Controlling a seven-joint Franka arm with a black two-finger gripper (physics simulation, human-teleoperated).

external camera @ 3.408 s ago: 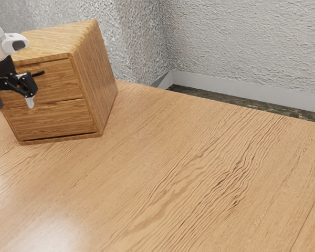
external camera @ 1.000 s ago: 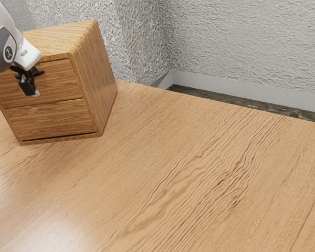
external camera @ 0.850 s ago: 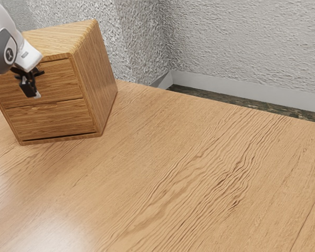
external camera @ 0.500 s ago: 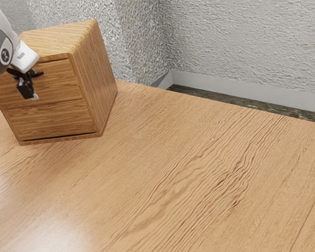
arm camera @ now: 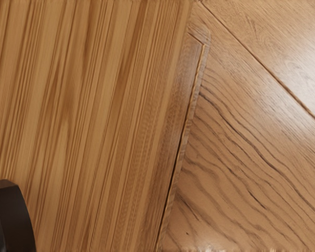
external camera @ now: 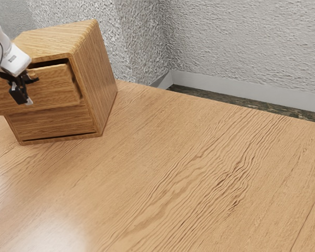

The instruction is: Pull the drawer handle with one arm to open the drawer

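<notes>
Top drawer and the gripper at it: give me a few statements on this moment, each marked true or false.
1. The top drawer sticks out of the front of the cabinet. True.
2. The bottom drawer is pulled out as well. False: its front sits flush with the cabinet.
3. The gripper is at the top drawer's handle, its fingers closed on it. True.
4. The cabinet stands at the exterior view's right. False: it stands at the exterior view's left, on the table.
</notes>
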